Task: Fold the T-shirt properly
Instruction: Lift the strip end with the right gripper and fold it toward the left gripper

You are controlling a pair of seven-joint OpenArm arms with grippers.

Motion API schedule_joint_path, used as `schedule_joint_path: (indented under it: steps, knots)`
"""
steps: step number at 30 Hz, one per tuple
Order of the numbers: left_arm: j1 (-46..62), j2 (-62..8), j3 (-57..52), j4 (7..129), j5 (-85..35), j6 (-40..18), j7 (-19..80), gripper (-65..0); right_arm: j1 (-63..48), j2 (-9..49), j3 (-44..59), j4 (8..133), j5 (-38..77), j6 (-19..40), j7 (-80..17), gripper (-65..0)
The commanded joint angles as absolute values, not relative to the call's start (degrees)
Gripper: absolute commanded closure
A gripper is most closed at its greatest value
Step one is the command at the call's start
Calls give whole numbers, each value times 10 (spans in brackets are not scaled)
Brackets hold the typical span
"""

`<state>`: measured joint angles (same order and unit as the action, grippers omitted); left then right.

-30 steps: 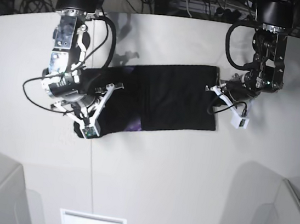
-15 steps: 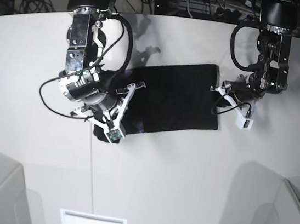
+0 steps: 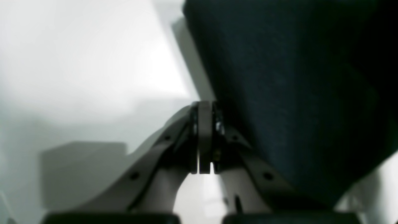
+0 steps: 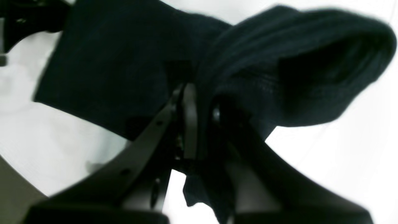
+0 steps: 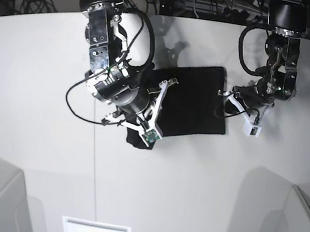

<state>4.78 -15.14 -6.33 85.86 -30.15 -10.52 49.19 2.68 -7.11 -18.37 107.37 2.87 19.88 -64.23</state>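
Carried leftward, our right fingers [image 5: 142,127] have dragged the T-shirt [image 5: 194,101] edge over itself—clamped on cloth. Left fingers [image 3: 205,137] pressed together, seemingly empty, beside the shirt's left edge on the bench [image 5: 191,189].

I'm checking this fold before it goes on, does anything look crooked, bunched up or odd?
Mostly tidy. The T-shirt lies flat on the white table, but the end pinched in the right gripper is bunched into a thick roll and lifted. The left gripper sits shut beside the shirt's other edge, holding nothing.
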Motion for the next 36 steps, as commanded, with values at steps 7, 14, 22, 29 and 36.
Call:
schedule_joint_path:
  steps: [7, 14, 22, 29, 36]
  knots:
    - [49, -153, -64, 859, -270, -97, 513, 0, 38, -78, -244, 1084, 36, 185, -605, 0]
    - [35, -153, -63, 858, -269, -97, 513, 0, 38, -80, -278, 1082, 36, 185, -601, 0]
    - [13, -155, -24, 854, -267, -97, 513, 0, 37, -80, -320, 1057, 36, 185, -600, 0]
    - [9, -154, -25, 853, -267, -97, 513, 0, 40, -81, -331, 1026, 37, 184, -577, 0]
    - [10, -155, -29, 853, -267, -97, 513, 0, 72, -83, -332, 973, 144, 114, -544, 0]
